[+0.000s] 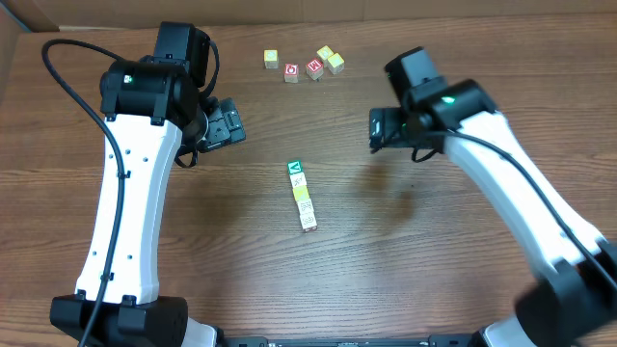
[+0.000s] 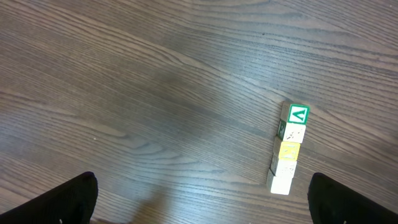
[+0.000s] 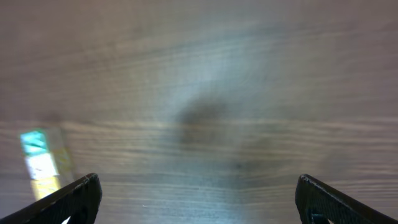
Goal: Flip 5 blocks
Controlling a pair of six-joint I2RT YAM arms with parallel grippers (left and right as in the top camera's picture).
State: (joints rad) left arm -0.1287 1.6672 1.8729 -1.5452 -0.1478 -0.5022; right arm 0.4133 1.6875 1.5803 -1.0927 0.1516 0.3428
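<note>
You are looking at a worktop [image 1: 405, 280] of dark brown wood. Its grain runs from side to side, and it fills nearly the whole overhead view. Past its far left corner a paler tan surface [image 1: 8, 34] shows, and you cannot tell what it is. The light is soft and even. It leaves only blurred shadows on the wood, such as the dim patch [image 3: 199, 115] in your right wrist view.

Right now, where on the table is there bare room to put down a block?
Bare table lies between the block row and the right arm, also between the row and the left arm, and on the near side of the row. The far edge is crowded by five loose blocks.
</note>
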